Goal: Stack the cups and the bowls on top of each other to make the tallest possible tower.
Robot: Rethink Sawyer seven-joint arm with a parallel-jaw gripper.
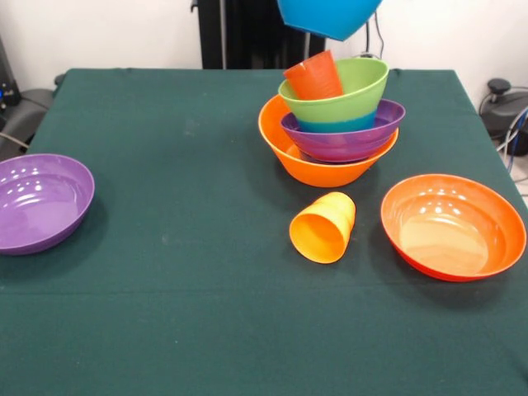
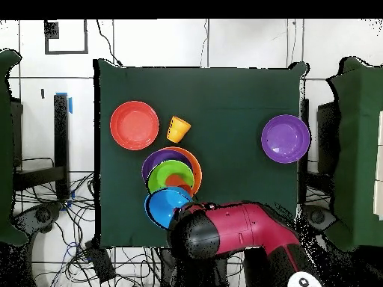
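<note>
The tower (image 1: 334,132) stands at the table's far middle: a big yellow-orange bowl (image 1: 318,169) holds a purple bowl (image 1: 346,140), a blue bowl (image 1: 334,125) and a lime green bowl (image 1: 351,92). A red-orange cup (image 1: 313,77) leans inside the green one. Above the tower a second blue bowl (image 1: 327,15) hangs tilted in the air at the picture's top edge. In the overhead view this blue bowl (image 2: 166,207) sits at the end of the red arm (image 2: 239,228). My gripper (image 2: 182,217) holds its rim, mostly hidden under the arm's head. A yellow-orange cup (image 1: 323,227) lies on its side in front of the tower.
A wide red-orange bowl (image 1: 452,225) rests upright at the right, close to the fallen cup. Another purple bowl (image 1: 41,202) sits at the left edge of the green table cloth (image 1: 181,289). Cables and stands surround the table in the overhead view.
</note>
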